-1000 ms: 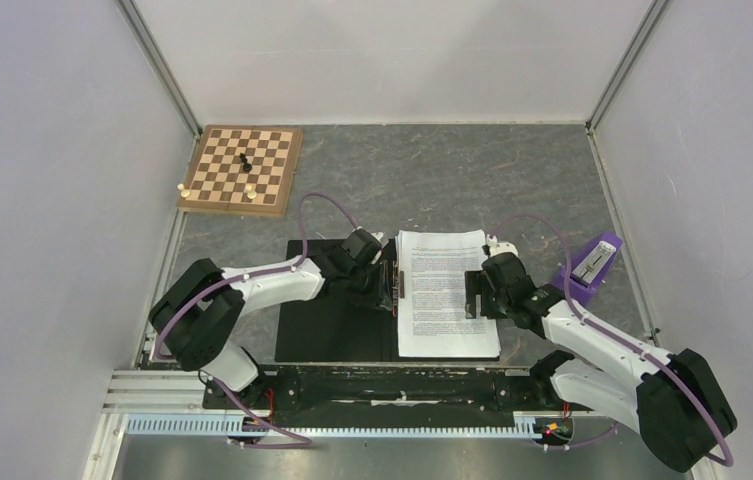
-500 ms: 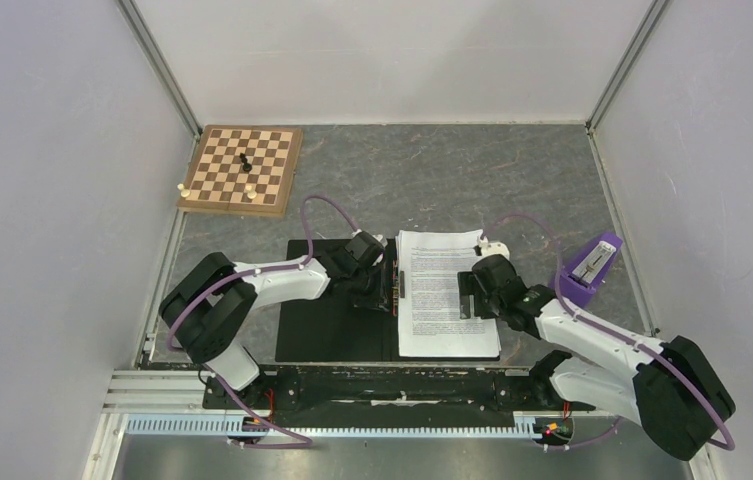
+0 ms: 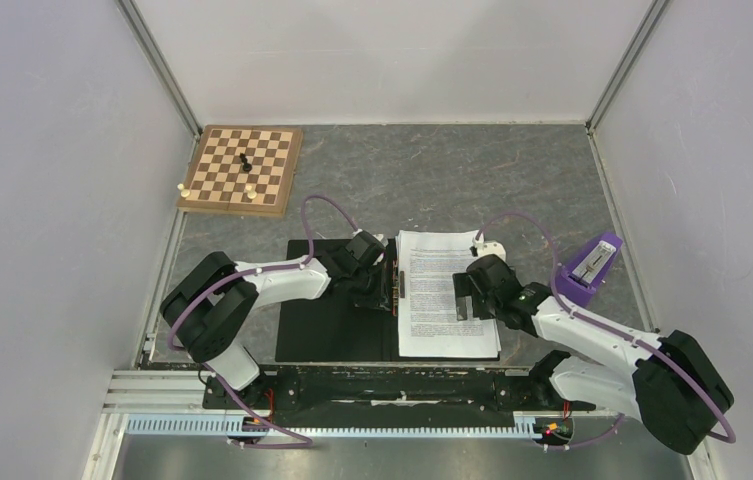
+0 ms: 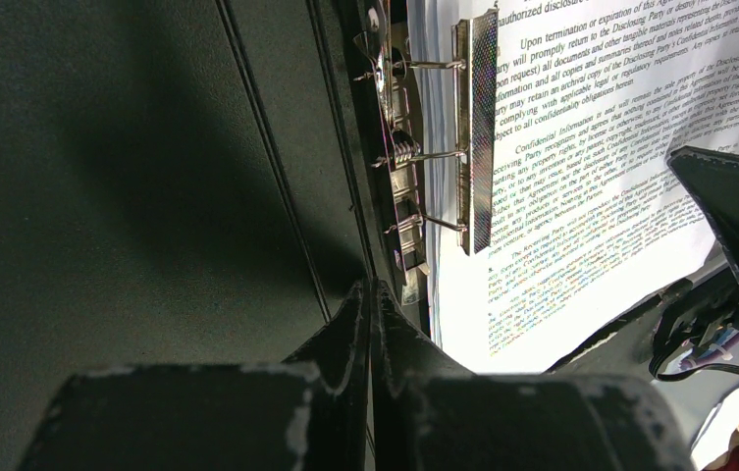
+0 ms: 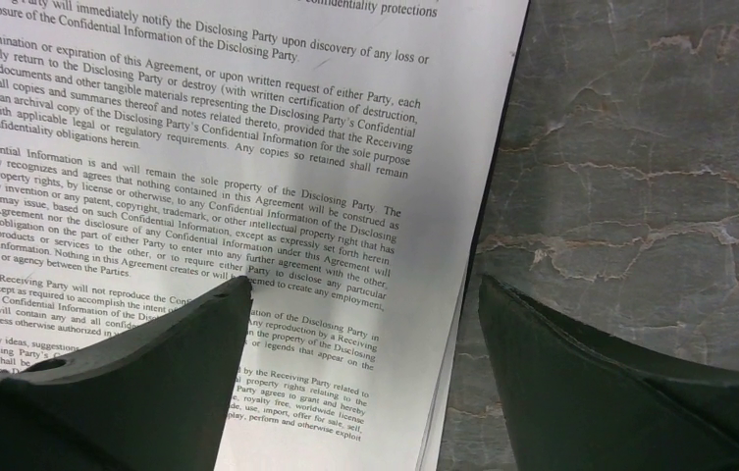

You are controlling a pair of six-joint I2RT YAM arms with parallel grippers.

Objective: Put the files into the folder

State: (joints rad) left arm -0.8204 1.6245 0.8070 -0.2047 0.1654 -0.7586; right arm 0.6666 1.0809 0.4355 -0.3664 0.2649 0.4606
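Looking down on the grey marbled table [image 3: 472, 170] and finding the folder [image 3: 332, 325] lying open at its near middle, black inner faces up. Finding the files [image 3: 442, 325] stacked on the folder's right half, printed side up, left edge beside the spine. Noting the wooden chessboard [image 3: 242, 170] well apart at the far left corner, carrying a few pieces, and a purple holder [image 3: 592, 262] near the right wall. Seeing the left gripper [image 3: 388, 285] hanging over the spine, just left of the files; in the left wrist view, catching its fingers [image 4: 345, 334] pressed fully together with nothing visible between them, unable to tell whether touching the black face below. Seeing the right gripper [image 3: 464, 296] spread wide over the right part of the files, gripping nothing; in the right wrist view, catching one finger [image 5: 149, 383] over the printed page and the other over bare table, straddling the sheets' right edge and the thin black folder strip under it. Getting most clearly from the left wrist view the metal clamp bar [image 4: 473, 128] lying along the top sheet's left margin.
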